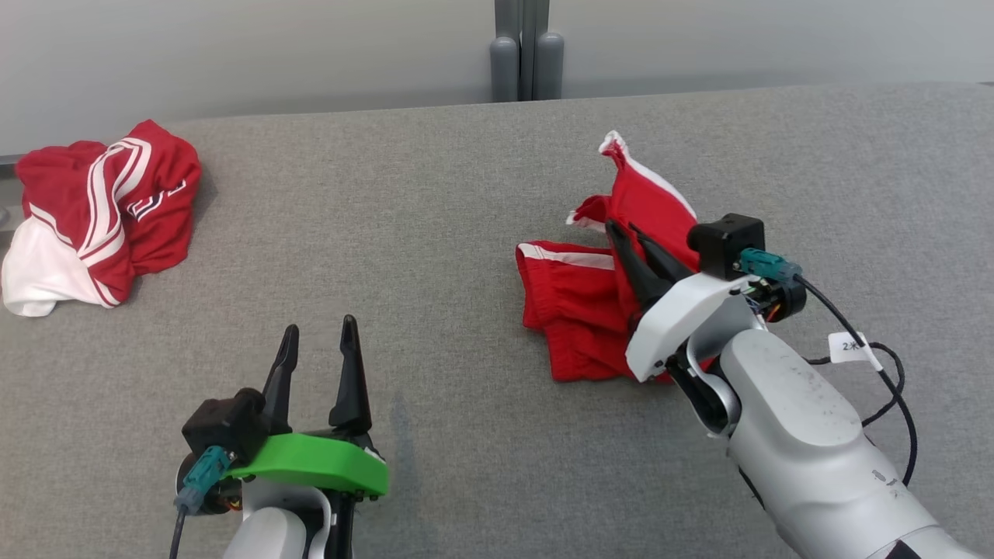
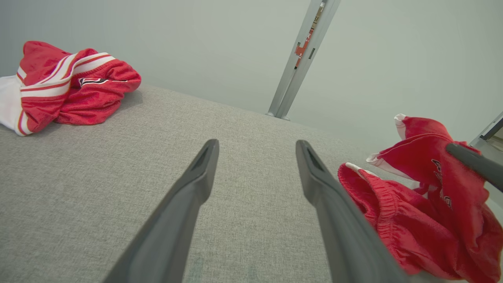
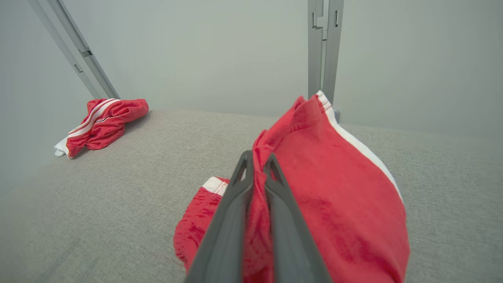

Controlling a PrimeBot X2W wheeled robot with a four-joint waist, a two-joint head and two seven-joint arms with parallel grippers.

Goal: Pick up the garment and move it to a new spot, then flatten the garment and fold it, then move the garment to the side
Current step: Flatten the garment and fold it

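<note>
Toward the right of the gray table [image 1: 435,233], the right pincer [image 1: 621,227] is clenched on a fold of the red garment [image 1: 575,303].

Its two dark fingers [image 3: 232,220] pinch a ridge of cloth between them and hold that part up in a peak edged with white trim, while the rest of the garment lies crumpled on the table beneath. The left pincer [image 1: 320,326] hovers released over bare table at the near left, its fingers spread wide with nothing between them, apart from the garment. A red-and-white bundle [image 1: 101,210] of cloth lies bunched at the far left edge, well apart from both pincers. Gray metal posts [image 1: 526,66] stand behind the table's far edge against a pale wall [image 1: 233,54].
</note>
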